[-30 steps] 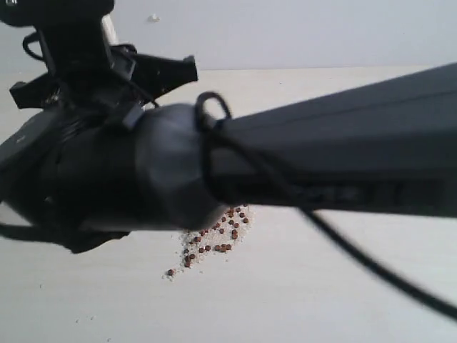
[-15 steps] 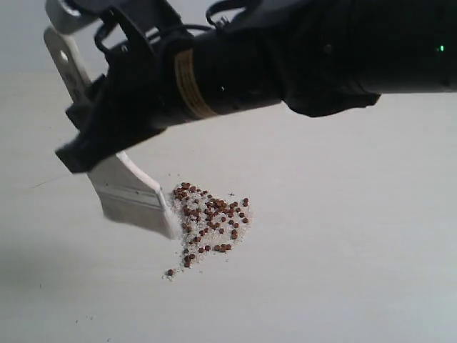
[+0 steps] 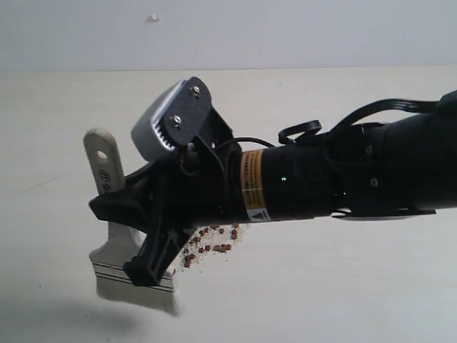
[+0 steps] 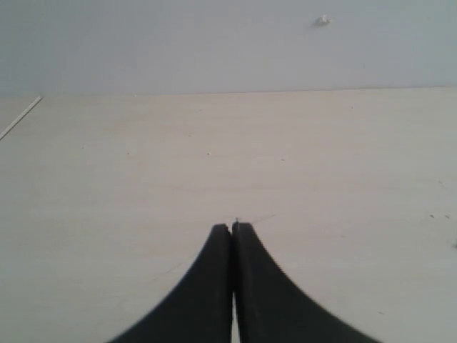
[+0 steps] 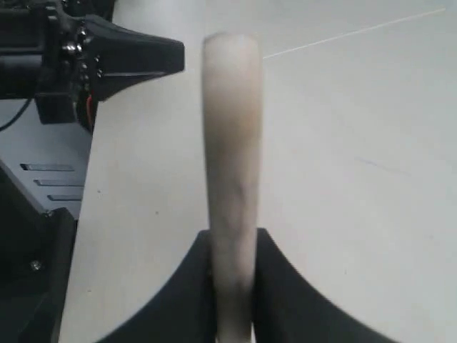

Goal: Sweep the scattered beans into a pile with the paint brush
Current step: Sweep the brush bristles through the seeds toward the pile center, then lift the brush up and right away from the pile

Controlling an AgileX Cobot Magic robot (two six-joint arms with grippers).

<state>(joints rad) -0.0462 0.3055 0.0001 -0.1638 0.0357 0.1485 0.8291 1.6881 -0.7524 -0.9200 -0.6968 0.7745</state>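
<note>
The black left gripper (image 4: 232, 229) hangs over a pale, cream-coloured wooden tabletop (image 4: 143, 164), its two curved fingers (image 4: 207, 286) pressed flat against each other from tip to base so that only a hairline seam shows between them. A few tiny dark specks (image 4: 208, 153) dot the surface ahead of the tips, and a thin pale line (image 4: 21, 118) crosses the board's far corner on one side. Beyond the table's far edge stands a plain light grey wall (image 4: 178, 43), carrying one small white bump (image 4: 323, 20).
</note>
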